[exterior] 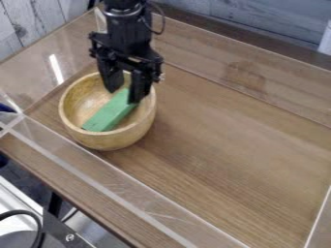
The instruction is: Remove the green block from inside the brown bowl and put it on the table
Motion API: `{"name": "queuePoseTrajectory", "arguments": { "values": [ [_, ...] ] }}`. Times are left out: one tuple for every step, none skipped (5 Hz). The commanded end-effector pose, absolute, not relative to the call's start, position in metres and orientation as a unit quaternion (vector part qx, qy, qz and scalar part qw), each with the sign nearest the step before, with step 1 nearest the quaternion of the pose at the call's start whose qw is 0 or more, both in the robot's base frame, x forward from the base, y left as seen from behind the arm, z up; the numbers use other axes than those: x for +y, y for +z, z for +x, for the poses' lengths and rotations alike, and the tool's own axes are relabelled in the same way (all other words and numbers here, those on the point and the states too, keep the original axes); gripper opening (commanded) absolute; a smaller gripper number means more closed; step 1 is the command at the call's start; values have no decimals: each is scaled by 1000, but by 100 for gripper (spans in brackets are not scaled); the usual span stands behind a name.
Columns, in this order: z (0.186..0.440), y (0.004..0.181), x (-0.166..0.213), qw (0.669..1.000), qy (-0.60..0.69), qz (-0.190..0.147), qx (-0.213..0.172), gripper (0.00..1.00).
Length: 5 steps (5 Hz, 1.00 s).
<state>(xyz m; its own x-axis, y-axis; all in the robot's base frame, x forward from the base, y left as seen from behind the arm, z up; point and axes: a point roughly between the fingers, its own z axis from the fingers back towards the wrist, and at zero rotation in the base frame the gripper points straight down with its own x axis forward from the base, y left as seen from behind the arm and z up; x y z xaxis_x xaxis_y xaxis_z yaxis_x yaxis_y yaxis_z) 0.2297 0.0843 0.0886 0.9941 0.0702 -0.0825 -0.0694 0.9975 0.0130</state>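
The brown bowl [114,139] sits on the left part of the table [226,145]. The green block [104,117] lies slanted inside it, lower end toward the front left. My gripper [127,95] points straight down into the bowl. Its two dark fingers [139,85] stand on either side of the block's upper end, still open. The fingers hide that end of the block.
Clear acrylic walls run along the table's edges, with one strip [91,172] close in front of the bowl. A small clear acrylic piece [119,26] stands at the back, behind the arm. Bare wood stretches to the right of the bowl.
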Motion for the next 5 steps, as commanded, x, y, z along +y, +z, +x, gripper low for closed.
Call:
{"name": "queuePoseTrajectory", "arguments": {
  "values": [
    [241,94,93,999,33,15,35,100],
    [246,91,96,998,28,15,48,100],
    [240,89,105,998,31,27,42,100],
    [233,85,114,998,34,38,37,100],
    [237,81,116,999,27,27,20,100]
  ]
}}
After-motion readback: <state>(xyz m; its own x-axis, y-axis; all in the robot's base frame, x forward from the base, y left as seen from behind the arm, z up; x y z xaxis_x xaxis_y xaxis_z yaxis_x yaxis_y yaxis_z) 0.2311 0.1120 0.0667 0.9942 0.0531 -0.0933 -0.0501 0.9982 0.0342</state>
